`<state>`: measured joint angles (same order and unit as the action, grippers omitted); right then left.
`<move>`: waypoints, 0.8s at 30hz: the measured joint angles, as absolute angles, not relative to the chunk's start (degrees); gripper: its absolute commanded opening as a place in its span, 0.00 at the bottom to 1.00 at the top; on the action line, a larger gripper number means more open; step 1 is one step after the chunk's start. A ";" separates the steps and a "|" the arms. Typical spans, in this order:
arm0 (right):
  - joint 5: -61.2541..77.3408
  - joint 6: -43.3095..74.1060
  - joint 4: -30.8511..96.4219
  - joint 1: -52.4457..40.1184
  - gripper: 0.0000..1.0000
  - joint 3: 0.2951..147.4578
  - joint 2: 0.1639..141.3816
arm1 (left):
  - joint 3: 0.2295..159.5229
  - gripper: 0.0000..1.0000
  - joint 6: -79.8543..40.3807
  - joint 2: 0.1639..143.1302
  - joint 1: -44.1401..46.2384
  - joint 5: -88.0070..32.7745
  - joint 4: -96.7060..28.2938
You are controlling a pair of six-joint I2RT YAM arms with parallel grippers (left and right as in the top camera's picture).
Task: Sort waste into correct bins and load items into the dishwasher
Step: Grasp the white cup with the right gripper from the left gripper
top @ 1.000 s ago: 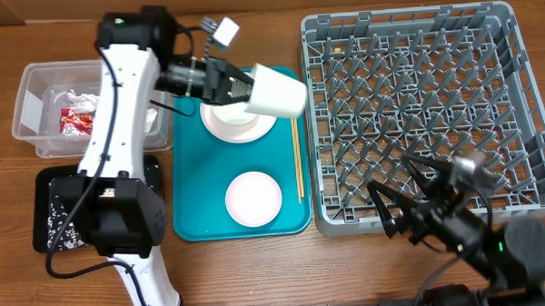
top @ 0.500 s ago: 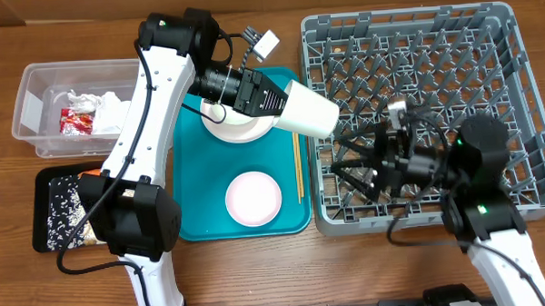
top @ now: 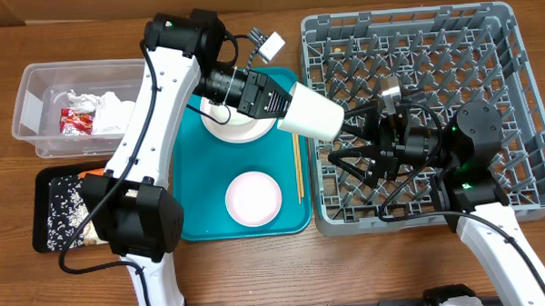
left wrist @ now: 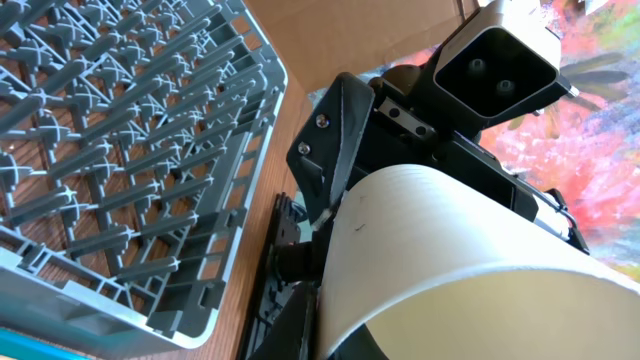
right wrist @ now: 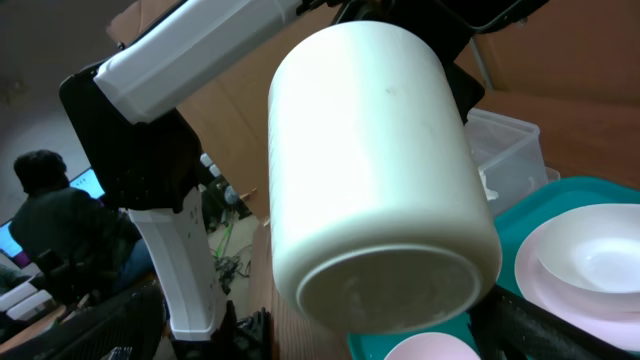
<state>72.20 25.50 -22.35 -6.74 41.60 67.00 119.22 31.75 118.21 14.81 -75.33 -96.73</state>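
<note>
From where I stood the job looked about half done. The rubbish seemed dealt with: crumpled napkins (top: 107, 102) and a red wrapper (top: 75, 121) lay in the clear tub (top: 25, 89), and speckled scraps (top: 64, 213) covered much of the black tray (top: 39, 193). The loading had hardly started, for the grey rack (top: 487, 36) held nothing that I could see. The cup (top: 312, 117) hung in the air over the rack's left edge, lying on its side. The left gripper (top: 280, 105) was clamped on its open end, and its base pointed at the right gripper (top: 347, 139). That gripper's jaws stood apart on either side of the base; whether they touched it I could not tell. It looked to me like a hand-over. On the teal tray (top: 190, 188) sat 1 plate (right wrist: 535, 285) with a white bowl (right wrist: 600, 255) on it, 1 pinkish bowl (top: 253, 197) nearer me, and the chopsticks (top: 298, 170) along the right rim, so 4 things to go after the cup. The cup was a plain smooth white cylinder with a rounded bottom edge and a shallow foot. The rack was hard moulded plastic, a lattice floor bristling with upright pegs. The tub was thin and see-through, the bowls glossy and round, the chopsticks slim pale wood.
</note>
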 measured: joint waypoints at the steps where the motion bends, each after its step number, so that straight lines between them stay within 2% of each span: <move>1: 72.20 25.54 -22.57 -6.74 0.98 41.60 67.05 | 119.22 0.05 31.75 118.21 14.92 -75.42 -96.73; 18: 68.14 25.63 -24.49 -6.74 0.98 41.60 67.53 | 119.22 0.06 31.77 118.21 15.03 -75.42 -96.68; 24: 67.46 25.63 -25.78 -6.74 0.94 41.60 69.60 | 119.22 0.06 31.77 118.21 15.03 -75.42 -96.62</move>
